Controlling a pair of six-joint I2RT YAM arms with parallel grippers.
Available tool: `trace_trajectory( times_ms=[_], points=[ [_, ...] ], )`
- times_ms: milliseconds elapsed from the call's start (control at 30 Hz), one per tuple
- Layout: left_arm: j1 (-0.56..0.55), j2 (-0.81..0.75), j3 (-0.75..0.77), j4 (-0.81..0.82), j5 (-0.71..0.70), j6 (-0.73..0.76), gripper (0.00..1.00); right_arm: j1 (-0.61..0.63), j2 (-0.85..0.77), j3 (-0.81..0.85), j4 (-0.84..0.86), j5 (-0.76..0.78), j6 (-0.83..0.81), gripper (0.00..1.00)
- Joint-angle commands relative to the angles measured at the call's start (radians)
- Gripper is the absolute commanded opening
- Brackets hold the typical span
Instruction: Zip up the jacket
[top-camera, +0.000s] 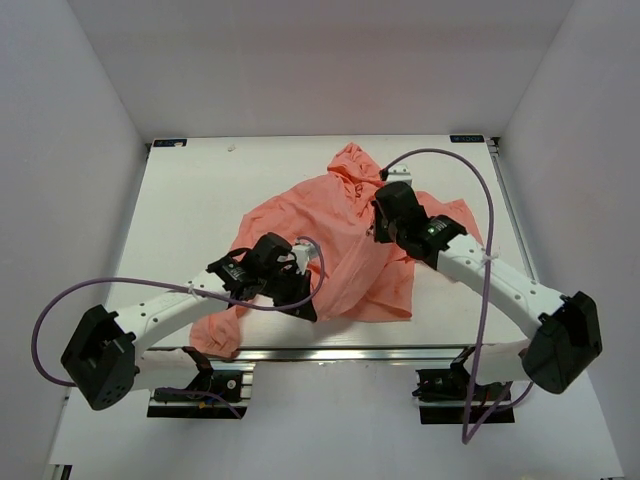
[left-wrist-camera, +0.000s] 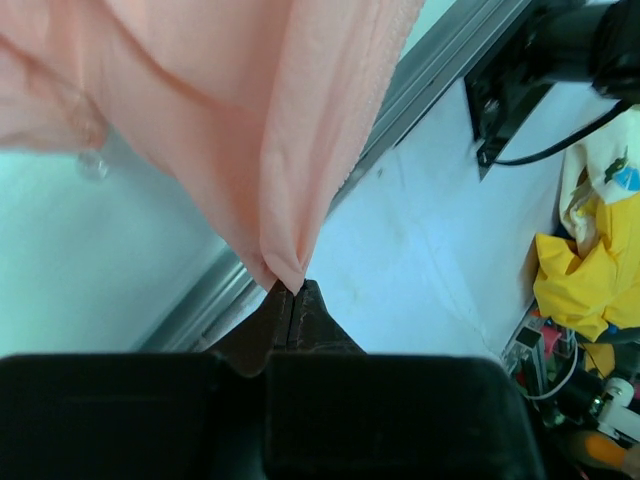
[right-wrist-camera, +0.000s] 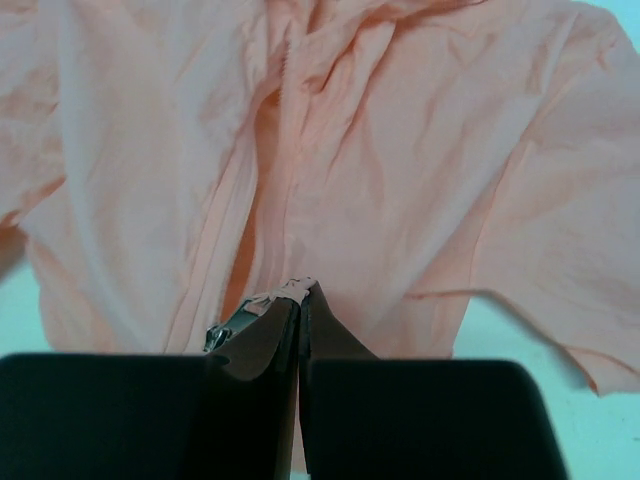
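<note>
The jacket (top-camera: 345, 250) lies crumpled at the middle of the counter (top-camera: 190, 210), with its hood (top-camera: 352, 160) toward the top of the overhead frame. The left claw (left-wrist-camera: 293, 292) is closed tight on a pinched fold of pink cloth that rises to the upper left of its wrist view; we cannot tell which edge this is. The right claw (right-wrist-camera: 300, 292) is closed too, nipping a small pink tab at the zipper (right-wrist-camera: 285, 150), whose line runs straight up the frame away from the tips. We judge that the coming pull must follow that line, and the right arm is nearer to it. Only the right wrist view shows the zipper and a metal piece (right-wrist-camera: 214, 336) beside the tips. Only the overhead view shows both arms on the garment.
</note>
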Motion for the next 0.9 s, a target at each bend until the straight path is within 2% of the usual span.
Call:
trace_trajectory(
  times_ms=[0, 133, 400, 633, 867],
  points=[
    [-0.004, -0.042, -0.043, -0.094, 0.028, -0.011, 0.00, -0.078, 0.066, 0.065, 0.159, -0.012, -0.068, 0.00],
    [-0.004, -0.059, -0.075, -0.093, 0.025, -0.034, 0.00, -0.149, 0.181, 0.144, 0.250, -0.032, -0.117, 0.00],
    [-0.004, -0.036, -0.105, -0.109, 0.017, -0.051, 0.00, -0.303, 0.436, 0.396, 0.293, -0.040, -0.217, 0.00],
    [-0.004, -0.001, -0.095, -0.122, 0.021, -0.048, 0.00, -0.411, 0.655, 0.695, 0.253, -0.025, -0.277, 0.00],
    [-0.004, 0.050, -0.074, -0.154, 0.025, -0.025, 0.00, -0.486, 0.888, 1.070, 0.219, -0.032, -0.352, 0.00]
  ],
)
